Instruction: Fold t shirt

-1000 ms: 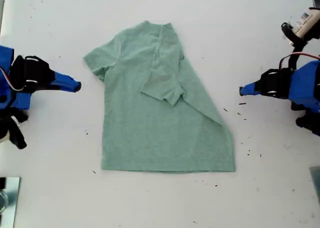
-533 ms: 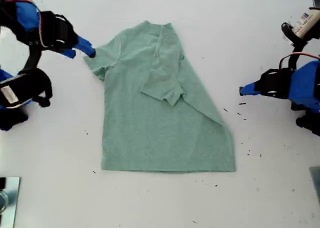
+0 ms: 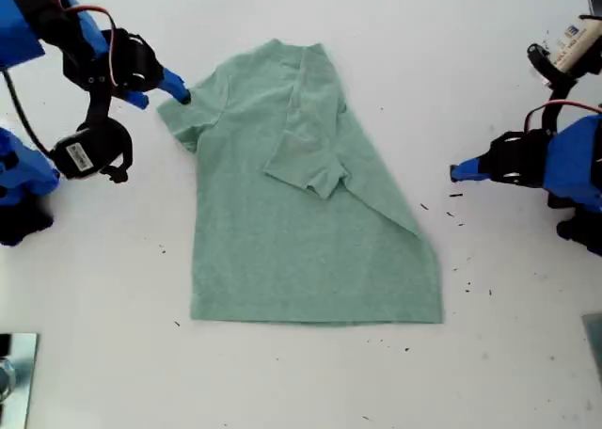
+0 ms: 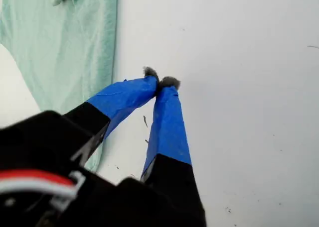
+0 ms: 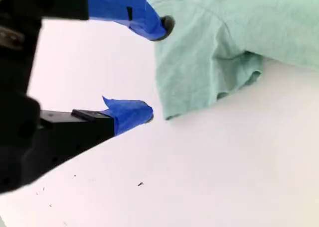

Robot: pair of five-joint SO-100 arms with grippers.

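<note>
Shirt: the t shirt (image 3: 301, 203) lies flat at mid-counter (image 3: 282, 382), one sleeve already folded in across the chest.
First gripper: my first gripper (image 4: 160, 81), at the exterior view's right, sits well apart from the cloth, fingers pressed together on nothing.
Second gripper: my second gripper (image 5: 149, 70), at the exterior view's upper left, spreads its fingers at the unfolded sleeve's edge, gripping nothing.
Progress: early; that sleeve and the body folds look left to do.
</note>
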